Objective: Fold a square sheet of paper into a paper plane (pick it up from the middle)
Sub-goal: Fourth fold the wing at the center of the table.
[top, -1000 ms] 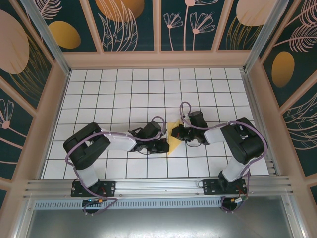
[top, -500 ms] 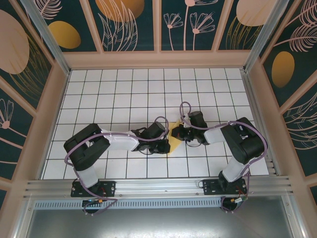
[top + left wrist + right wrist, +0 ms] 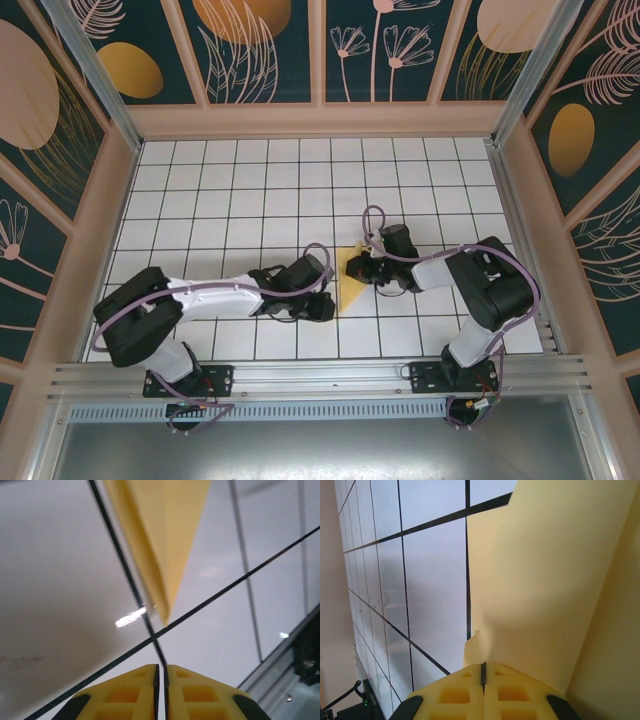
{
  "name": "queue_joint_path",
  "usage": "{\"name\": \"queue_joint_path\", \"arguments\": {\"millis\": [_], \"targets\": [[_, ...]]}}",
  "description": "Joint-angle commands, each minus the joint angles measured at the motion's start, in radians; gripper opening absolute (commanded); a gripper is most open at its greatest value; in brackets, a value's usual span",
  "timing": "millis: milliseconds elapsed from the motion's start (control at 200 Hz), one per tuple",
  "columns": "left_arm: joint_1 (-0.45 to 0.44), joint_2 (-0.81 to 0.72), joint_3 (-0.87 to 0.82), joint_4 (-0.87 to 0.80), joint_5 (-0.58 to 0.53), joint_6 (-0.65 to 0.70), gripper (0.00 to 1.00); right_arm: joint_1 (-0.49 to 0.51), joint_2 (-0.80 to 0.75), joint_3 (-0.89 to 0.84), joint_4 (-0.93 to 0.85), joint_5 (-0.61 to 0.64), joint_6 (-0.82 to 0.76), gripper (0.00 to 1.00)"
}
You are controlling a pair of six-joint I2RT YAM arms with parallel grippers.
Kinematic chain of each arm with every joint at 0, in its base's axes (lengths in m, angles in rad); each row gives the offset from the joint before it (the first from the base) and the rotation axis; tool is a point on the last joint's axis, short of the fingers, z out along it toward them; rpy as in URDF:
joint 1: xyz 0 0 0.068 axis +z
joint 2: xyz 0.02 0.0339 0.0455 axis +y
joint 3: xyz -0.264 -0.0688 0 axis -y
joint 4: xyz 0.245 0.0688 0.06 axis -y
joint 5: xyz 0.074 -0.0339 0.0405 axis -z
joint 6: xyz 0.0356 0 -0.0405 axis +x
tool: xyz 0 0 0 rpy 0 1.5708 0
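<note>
**Left claw** (image 3: 160, 669): two yellow moulded plastic fingers (image 3: 131, 692) with square recesses. They are drawn together with only a hairline slit between the tips, and nothing is held. It sits low over the table (image 3: 55, 575), with the tip of the plane just beyond it and apart from it.

**Right claw** (image 3: 483, 668): fingers of the same yellow plastic, closed with the seam tight. The tips rest against the edge of the paper, where a small curled corner meets them. I cannot tell whether any paper is nipped in the seam.

**Paper plane** (image 3: 346, 284): thin matte yellow-orange paper, folded to a narrow wedge. It is broad at the far end and tapers to a sharp point at the near end. In the left wrist view a lengthwise crease runs down to the point, and one layer lies over another along the left edge. It lies on the table near the middle, between the two claws. Its far part is covered by the right claw in the overhead view, and both wrist views cut off its edges.

**Table**: glossy white surface ruled with thin black lines into square tiles. Glare spots show beside the point of the plane.

**Arms**: black and white shells with looped purple cables (image 3: 215, 288), reaching inward from the near edge. The left arm is stretched low and long, and the right arm is bent at the elbow.

**Enclosure**: dark teal wall panels (image 3: 262, 45) printed with orange discs and pale leaf outlines. A ribbed aluminium rail (image 3: 320, 375) runs along the near side.
</note>
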Motion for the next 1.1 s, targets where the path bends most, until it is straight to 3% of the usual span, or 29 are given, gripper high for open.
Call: {"name": "queue_joint_path", "arguments": {"millis": [0, 105, 290, 475, 891, 1096], "targets": [[0.008, -0.047, 0.003, -0.005, -0.058, -0.027, 0.12, -0.002, 0.039, -0.036, -0.064, 0.089, -0.028, 0.05], [0.032, -0.048, 0.007, 0.101, -0.082, -0.077, 0.13, -0.002, 0.039, -0.040, -0.063, 0.089, -0.030, 0.05], [0.055, 0.042, 0.040, 0.376, -0.010, -0.146, 0.12, -0.002, 0.043, -0.041, -0.057, 0.089, -0.028, 0.05], [0.057, 0.172, 0.048, 0.540, 0.071, -0.229, 0.11, -0.002, 0.046, -0.038, -0.060, 0.086, -0.030, 0.05], [0.057, 0.227, 0.042, 0.396, 0.010, -0.201, 0.11, -0.001, 0.058, -0.038, -0.055, 0.086, -0.028, 0.05], [0.057, 0.272, 0.043, 0.383, 0.041, -0.194, 0.11, -0.001, 0.058, -0.036, -0.063, 0.091, -0.031, 0.05]]}}
